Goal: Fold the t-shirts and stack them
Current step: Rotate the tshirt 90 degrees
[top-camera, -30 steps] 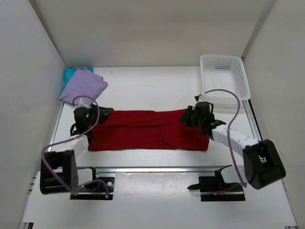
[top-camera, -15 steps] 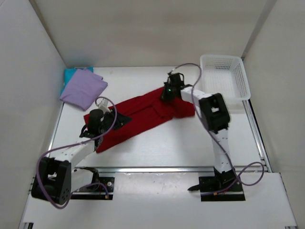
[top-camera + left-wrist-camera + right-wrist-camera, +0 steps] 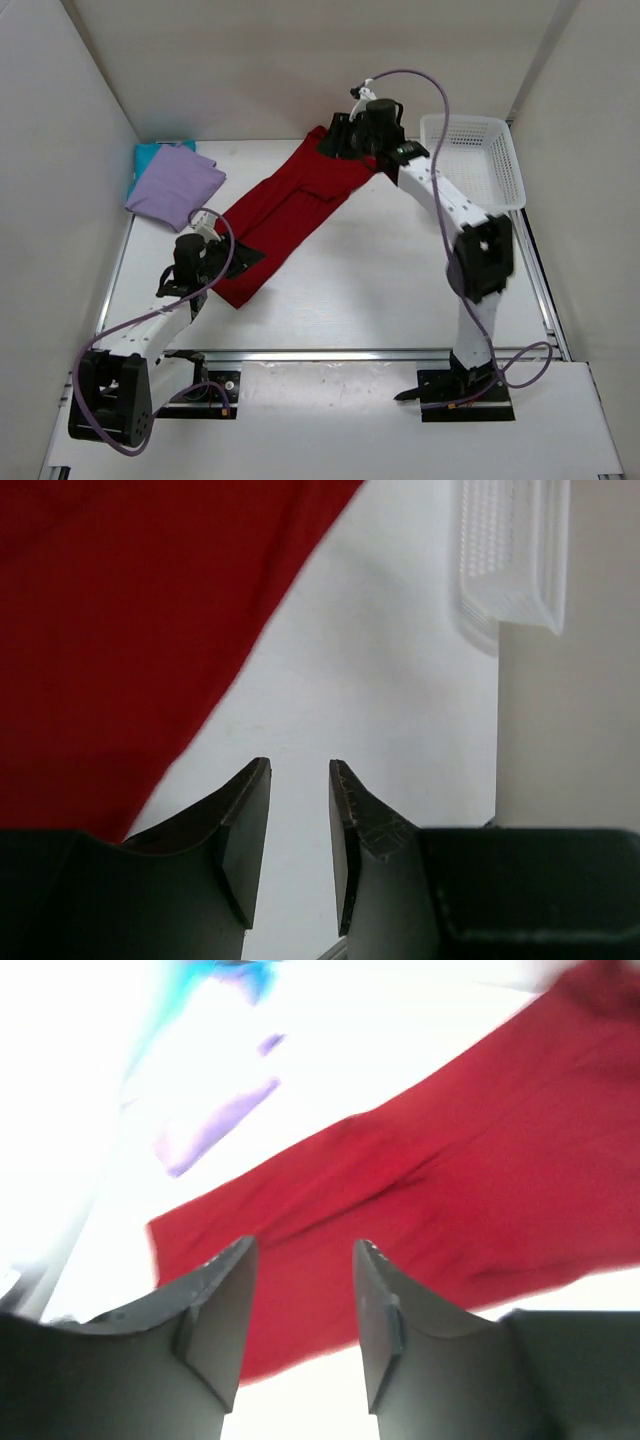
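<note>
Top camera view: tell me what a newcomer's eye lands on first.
The red t-shirt stands out most, stretched in a long diagonal across the white table from near left to the back wall. The right arm reaches far back, its claw open at the shirt's far end. A purple t-shirt lies folded in the far left corner, and a white basket sits far right.

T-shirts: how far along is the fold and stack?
Done: the purple shirt lies folded on the teal shirt, back left corner. In progress: the red shirt is a long band slanting across the table; left hand and right hand are both open at its ends, gripping nothing. Left: fold the red shirt short and stack it on the purple.
</note>
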